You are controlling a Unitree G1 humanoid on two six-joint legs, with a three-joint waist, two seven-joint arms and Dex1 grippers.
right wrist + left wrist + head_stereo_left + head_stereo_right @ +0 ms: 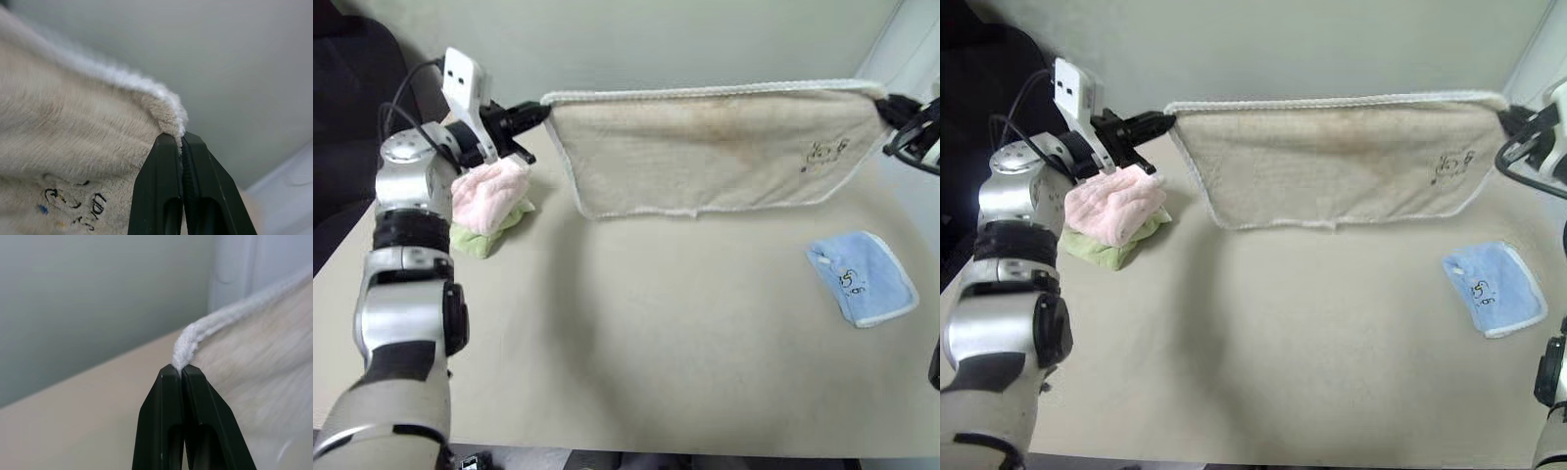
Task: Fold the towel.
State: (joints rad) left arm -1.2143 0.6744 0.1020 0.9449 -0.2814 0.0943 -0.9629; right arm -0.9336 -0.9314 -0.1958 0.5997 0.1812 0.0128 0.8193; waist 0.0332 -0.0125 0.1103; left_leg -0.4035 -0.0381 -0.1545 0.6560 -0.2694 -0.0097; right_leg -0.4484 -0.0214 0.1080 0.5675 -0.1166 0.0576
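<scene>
A pale beige worktop (685, 352) is filling the space in front of a plain grey-green wall, and above its far half the towel (705, 152) is hanging stretched between the two arms, its white corded top edge pulled nearly straight and its lower hem dangling free, apparently just clear of the surface. The left gripper (536, 113) is pinching the towel's left top corner, and its fingers (161, 431) are pressing shut on nothing more than the cord of the edging. The right gripper (1510, 116) is doing the same at the right top corner, just above the small embroidered mark (824, 155), with only a sliver of terry between its closed fingers (159, 196).

That thin bite is what I would be worrying about. If the arms are spreading any wider, or swinging the cloth forward briskly to lay it over, the cord could be slipping out of one grip and the towel dropping in a crooked heap. Uneven height between the two corners would be skewing the fold line too.

The neighbours matter as well (they are sitting close): the bunched pink and green cloths (489, 201) are lying just under the left gripper, and the small blue cloth (864, 276) is resting near the right side, so a low sweep of the hem could be dragging either one or burying it under the fold.
</scene>
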